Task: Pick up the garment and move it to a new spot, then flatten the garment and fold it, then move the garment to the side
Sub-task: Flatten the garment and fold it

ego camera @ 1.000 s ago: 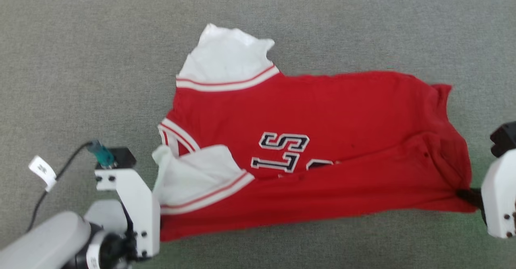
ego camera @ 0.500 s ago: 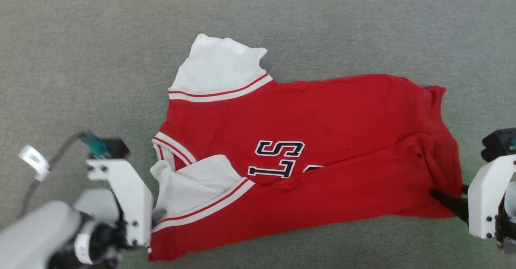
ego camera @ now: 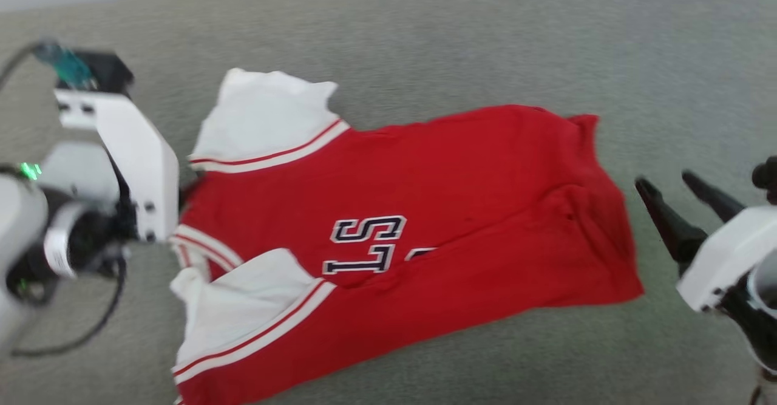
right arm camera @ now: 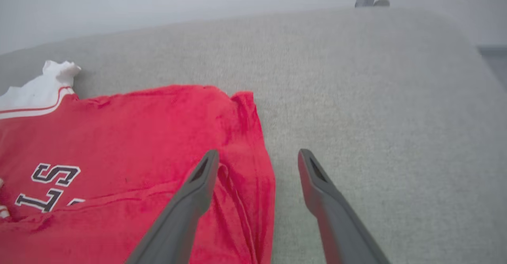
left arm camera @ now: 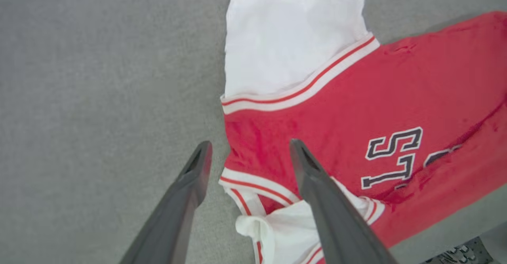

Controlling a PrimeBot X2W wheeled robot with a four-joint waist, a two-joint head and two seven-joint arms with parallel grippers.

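A fold of red cloth covers most of the chest print on the small red jersey-style T-shirt with white sleeves [ego camera: 425, 174]. Only "LS" reads, and the next character is cut off by the fold. The shirt lies rumpled on the grey fabric-covered surface [ego camera: 485, 40]. The left pincer [left arm camera: 249, 145] hovers wide and empty over the shirt's striped neck edge. The right pincer [right arm camera: 257, 154] is spread wide and empty above the hem edge.

The garment [ego camera: 473, 168] is soft, matt red cloth with white cloth sleeves; beneath the garment, the grey surface [ego camera: 546, 40] is coarse, matt woven fabric.
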